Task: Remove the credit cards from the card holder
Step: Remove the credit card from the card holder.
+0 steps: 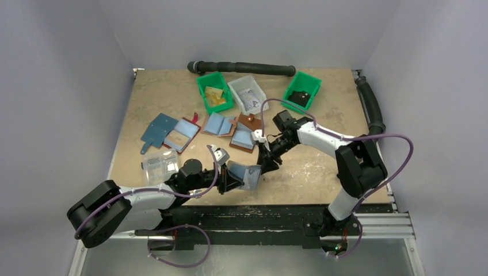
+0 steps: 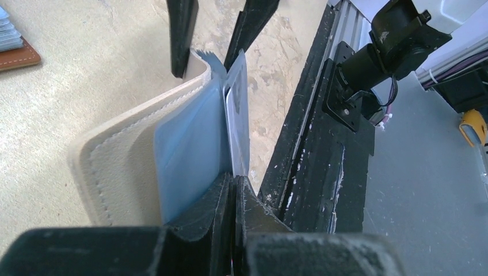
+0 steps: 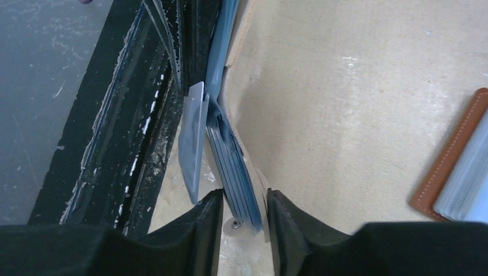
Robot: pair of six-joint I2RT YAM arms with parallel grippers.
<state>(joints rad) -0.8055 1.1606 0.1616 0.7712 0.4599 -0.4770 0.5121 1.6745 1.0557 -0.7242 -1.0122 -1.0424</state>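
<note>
Cream stitched cover [image 2: 115,167] and blue sleeves [image 3: 239,172]: from above, you see the card holder [image 1: 244,175] standing open, left gripper [image 1: 227,180] at its left side, right gripper [image 1: 267,165] at its right, nearer its open edge. From the left wrist, your left gripper [image 2: 235,192] is pressed together on its lower edge, with what looks like a pale card [image 2: 239,115] upright inside. From the right wrist, the right gripper's half-spread fingers [image 3: 210,221] straddle its sleeves, which run lengthways away.
</note>
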